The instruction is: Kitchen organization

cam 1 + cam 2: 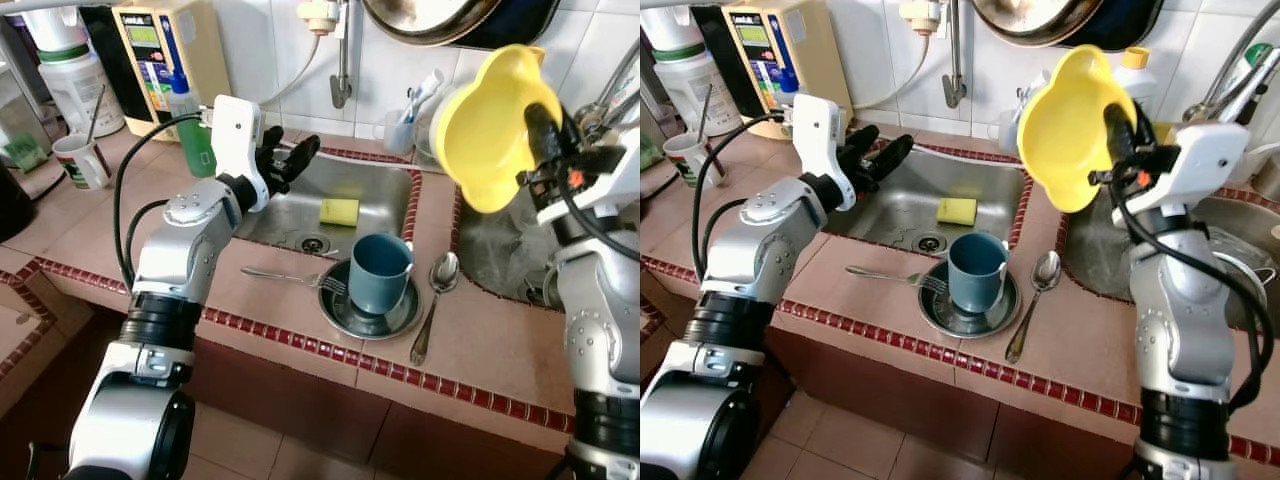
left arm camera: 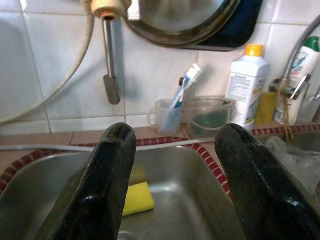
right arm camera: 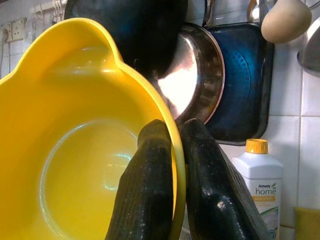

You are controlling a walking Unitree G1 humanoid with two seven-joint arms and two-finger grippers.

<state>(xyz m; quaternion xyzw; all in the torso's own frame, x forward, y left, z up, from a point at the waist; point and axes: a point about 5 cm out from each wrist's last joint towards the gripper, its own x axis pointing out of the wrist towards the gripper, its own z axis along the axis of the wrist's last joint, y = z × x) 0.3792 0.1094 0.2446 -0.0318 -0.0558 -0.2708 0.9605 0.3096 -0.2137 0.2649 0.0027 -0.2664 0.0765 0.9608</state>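
My right gripper (image 1: 533, 117) is shut on the rim of a yellow bowl (image 1: 492, 128), held tilted in the air above the strip of counter between the two sinks; the rim sits pinched between the fingers (image 3: 150, 195). My left gripper (image 1: 290, 155) hovers open over the left edge of the steel sink (image 1: 375, 190), nothing between its fingers (image 2: 105, 185). A yellow sponge (image 1: 339, 211) lies in that sink. On the counter in front stand a teal mug (image 1: 379, 271) on a dark plate (image 1: 343, 310), a fork (image 1: 290, 277) and a spoon (image 1: 436, 300).
A second sink (image 1: 500, 250) is on the right. At the back wall stand a cup with toothbrushes (image 2: 172, 112), a clear tub (image 2: 207, 115) and a white bottle (image 2: 246, 85). A green bottle (image 1: 190, 125), a white mug (image 1: 82, 160) and a water appliance (image 1: 160, 55) are at left.
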